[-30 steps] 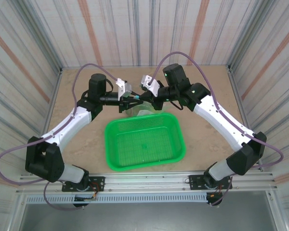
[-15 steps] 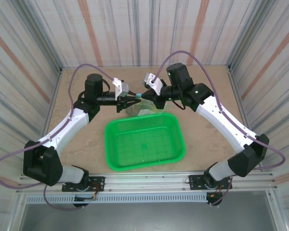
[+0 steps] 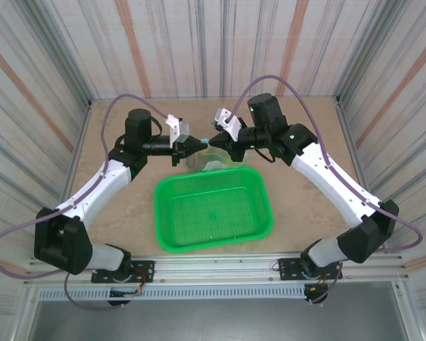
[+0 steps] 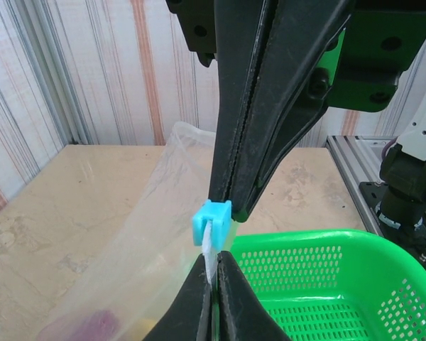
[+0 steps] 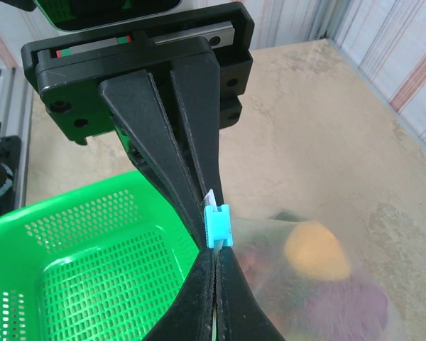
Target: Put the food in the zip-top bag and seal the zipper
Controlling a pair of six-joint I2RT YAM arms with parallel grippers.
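Both grippers meet tip to tip above the table, behind the basket. My left gripper [image 3: 198, 143] [image 4: 214, 258] is shut on the white zipper [image 4: 211, 250] strip just below the blue slider tab [image 4: 213, 221] [image 5: 217, 226] [image 3: 207, 140]. My right gripper [image 3: 217, 145] [image 5: 214, 253] is shut on the same strip from the opposite side of the tab. The clear zip-top bag [image 3: 201, 160] [image 4: 128, 263] [image 5: 319, 284] hangs from the strip. The food shows blurred through the plastic: an orange piece [image 5: 314, 250], a purple piece [image 5: 358, 298] and a pink one [image 4: 92, 328].
A green mesh basket [image 3: 213, 210] [image 4: 355, 284] [image 5: 71, 270] with nothing in it sits just in front of the hanging bag, between the two arms. Striped walls close in the tabletop [image 3: 128, 206] on three sides.
My left gripper's jaws have closed onto the zipper strip. Both grippers have stayed about where they were, keeping the bag's mouth between them.
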